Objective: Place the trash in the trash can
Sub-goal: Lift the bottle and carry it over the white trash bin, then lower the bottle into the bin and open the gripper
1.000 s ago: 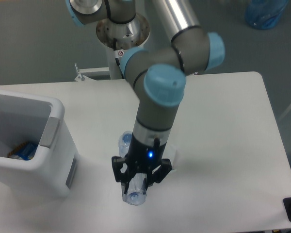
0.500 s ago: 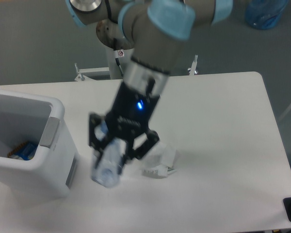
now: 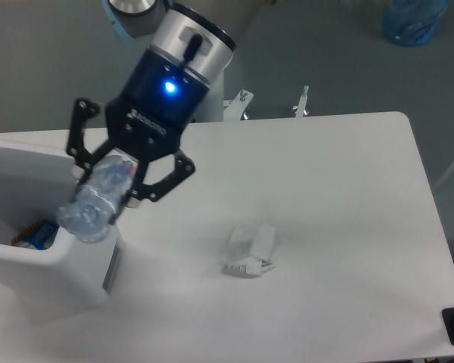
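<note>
One bottle (image 3: 97, 203) was held clamped in the gripper (image 3: 115, 189), long axis slanting down-left, lower end over the near-right rim of the trash can (image 3: 30, 261). One wrapper (image 3: 249, 249) was left on the table (image 3: 348, 189), well right.

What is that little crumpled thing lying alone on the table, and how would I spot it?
Start at the white table and look near its middle, to the right of the big white trash can. There lies a small crumpled clear-white plastic wrapper, flat on the surface. Unlike the bottle held up in the gripper, it touches nothing else.
</note>
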